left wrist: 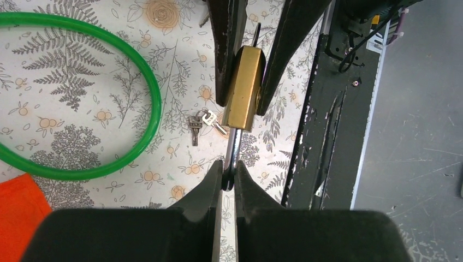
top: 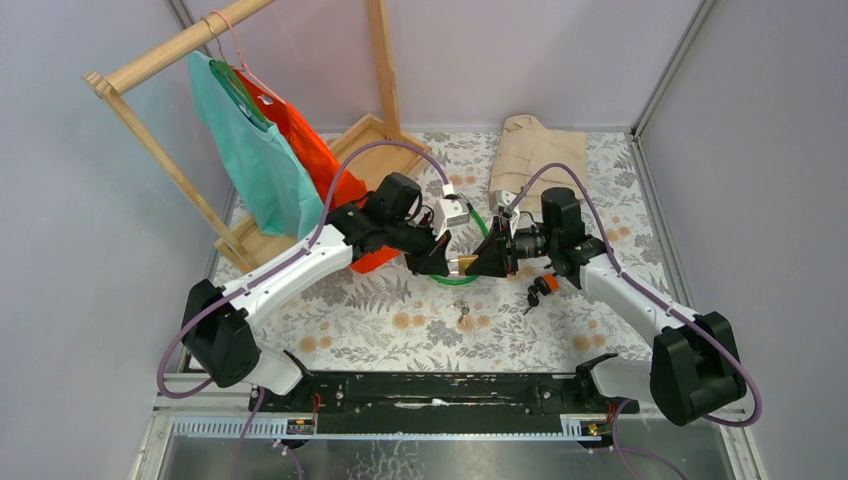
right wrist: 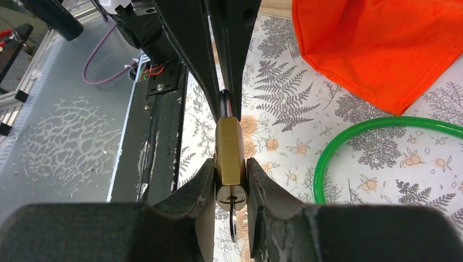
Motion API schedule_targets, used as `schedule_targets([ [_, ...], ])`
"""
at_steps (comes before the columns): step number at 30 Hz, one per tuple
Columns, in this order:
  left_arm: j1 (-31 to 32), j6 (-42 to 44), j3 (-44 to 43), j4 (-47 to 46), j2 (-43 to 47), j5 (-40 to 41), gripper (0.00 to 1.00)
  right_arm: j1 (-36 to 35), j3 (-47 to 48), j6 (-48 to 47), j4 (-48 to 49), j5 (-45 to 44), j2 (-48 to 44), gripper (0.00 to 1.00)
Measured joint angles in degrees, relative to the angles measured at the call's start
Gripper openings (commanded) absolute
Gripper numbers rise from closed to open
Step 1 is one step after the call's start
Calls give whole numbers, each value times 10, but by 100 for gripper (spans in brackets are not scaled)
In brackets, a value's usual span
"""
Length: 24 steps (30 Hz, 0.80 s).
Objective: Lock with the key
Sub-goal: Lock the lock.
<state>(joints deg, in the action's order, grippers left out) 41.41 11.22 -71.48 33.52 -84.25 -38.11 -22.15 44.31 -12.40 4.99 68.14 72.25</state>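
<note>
- Grey-walled bay; table (top: 400, 305) covered with a fern-and-flower printed cloth.
- Left gripper (left wrist: 229, 176): clenched on the steel shackle (left wrist: 233, 148) of a brass padlock (left wrist: 244, 90), fingers pinching the bar from both sides.
- Right gripper (right wrist: 230, 176): clamped on the padlock body, one finger on each flat face, near the keyhole end.
- The two grippers meet nose to nose above mid-table; the padlock is held between them, off the cloth, lying roughly level.
- Key (right wrist: 233, 219): seated in the keyhole at the padlock's end and poking out between the right gripper's fingers. Neither gripper is holding it.
- Shackle state: cannot tell whether it is pushed home or sprung.
- Spare keys (left wrist: 197, 124) on a small ring lie on the table right under the padlock.
- Green hoop (left wrist: 82, 173) lies flat on the table beside the grippers, toward the back.
- Small black-and-red object (top: 543, 288) beside the right arm; too small to identify.
- Orange cloth (right wrist: 382, 43) and teal cloth (top: 250, 160) hang from a wooden rack (top: 165, 45) at back left.
- Beige cloth (top: 535, 150) is bunched at the back.
</note>
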Motion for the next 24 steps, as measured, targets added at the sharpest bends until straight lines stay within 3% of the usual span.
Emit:
schedule_targets([
  [10,-4,-1,-2,6,0,-10,0,0,-69,122,191,5,-9,0],
  [24,-31,13,-35,17,14,-65,0,0,-74,177,290,-1,-34,0],
])
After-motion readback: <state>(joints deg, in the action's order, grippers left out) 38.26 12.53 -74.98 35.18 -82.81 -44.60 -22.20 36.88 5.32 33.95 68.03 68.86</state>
